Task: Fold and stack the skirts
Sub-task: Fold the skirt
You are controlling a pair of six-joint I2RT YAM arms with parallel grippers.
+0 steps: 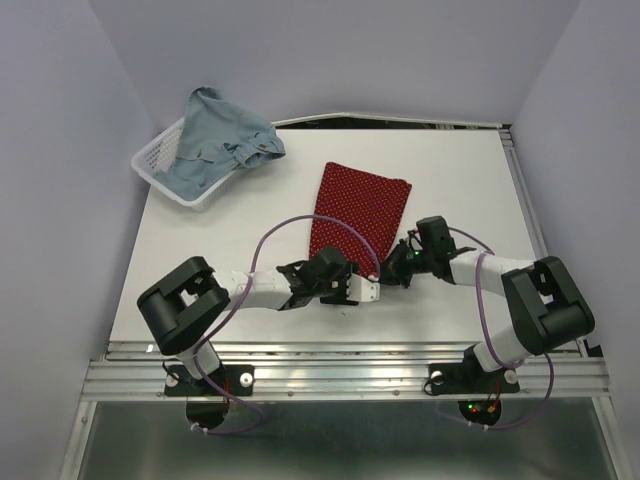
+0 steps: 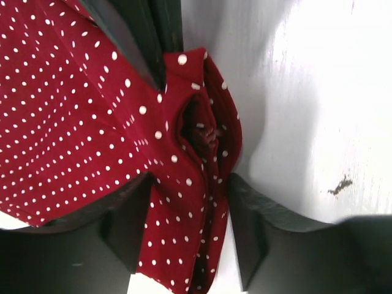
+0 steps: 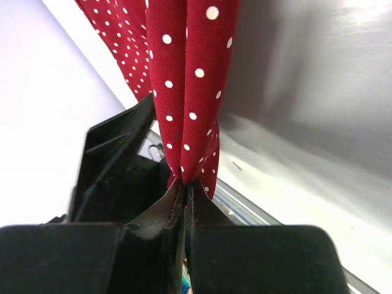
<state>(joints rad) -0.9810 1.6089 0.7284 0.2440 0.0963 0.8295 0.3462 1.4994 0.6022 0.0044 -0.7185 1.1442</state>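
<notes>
The dark red dotted skirt (image 1: 360, 205) lies flat mid-table, its near right corner lifted between both grippers. My right gripper (image 3: 185, 184) is shut on that skirt (image 3: 184, 73), pinching a fold of its edge at the fingertips. My left gripper (image 2: 190, 202) stands open around the bunched hem of the skirt (image 2: 73, 122): cloth lies against the left finger and a strip of table shows before the right finger (image 2: 248, 226). From above, the left gripper (image 1: 368, 285) and right gripper (image 1: 398, 265) sit close together. The light blue denim skirt (image 1: 215, 145) is heaped in the basket.
The white mesh basket (image 1: 152, 168) stands at the table's far left corner, with the denim spilling over its rim. Purple cables loop over both arms near the skirt's near edge. The table's metal rail runs along the near side.
</notes>
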